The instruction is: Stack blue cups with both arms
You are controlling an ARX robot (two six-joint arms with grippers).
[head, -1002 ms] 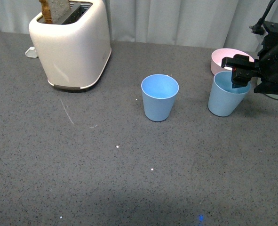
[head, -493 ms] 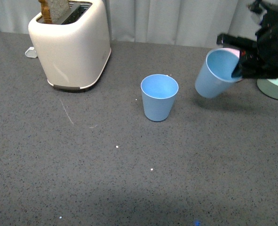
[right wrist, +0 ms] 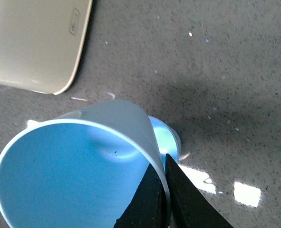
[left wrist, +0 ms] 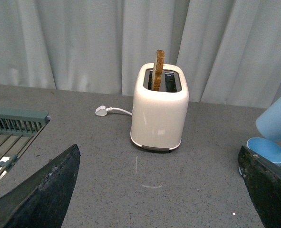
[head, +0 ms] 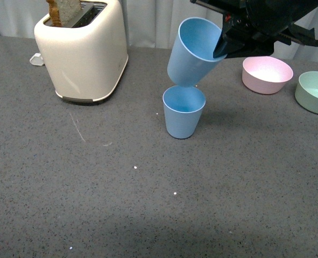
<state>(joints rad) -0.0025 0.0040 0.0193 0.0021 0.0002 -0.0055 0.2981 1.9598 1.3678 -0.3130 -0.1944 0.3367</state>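
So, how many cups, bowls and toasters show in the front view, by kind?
Blue cups: 2 (raised cup, standing cup)
Bowls: 2 (pink bowl, green bowl)
Toaster: 1
Total: 5

The lifted cup (head: 193,51) and the standing cup (head: 183,115) are the same plain light blue. The worktop (head: 148,204) is dark grey with fine pale speckles. The toaster (head: 83,51) is cream. The pink bowl (head: 266,75) and pale green bowl (head: 315,92) are unpatterned. The right claw (head: 223,47) is black.
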